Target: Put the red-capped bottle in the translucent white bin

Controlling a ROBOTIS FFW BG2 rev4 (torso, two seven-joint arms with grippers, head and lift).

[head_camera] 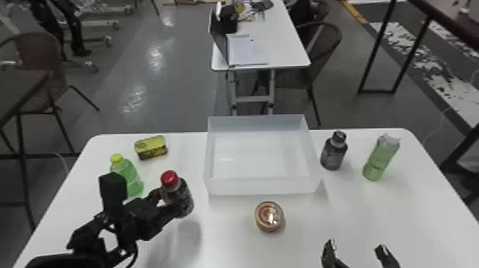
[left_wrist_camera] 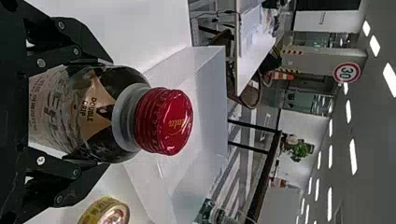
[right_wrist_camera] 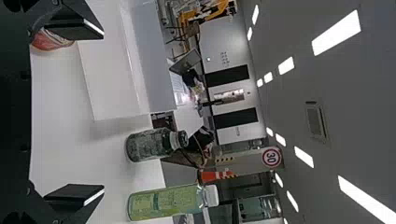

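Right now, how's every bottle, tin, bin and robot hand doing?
Red-capped bottle: capped, held
Left gripper: closed on it
Right gripper: open
Translucent white bin: open-topped, empty
Yellow-capped bottle: standing, capped
Gray bottle: standing, capped
Clear-capped green bottle: standing, capped
Yellow tin: set down
Round tin: set down

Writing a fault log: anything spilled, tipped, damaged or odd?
Nothing stands out. The left gripper holds the red-capped bottle roughly upright, the translucent white bin looks intact, and I see no spill.
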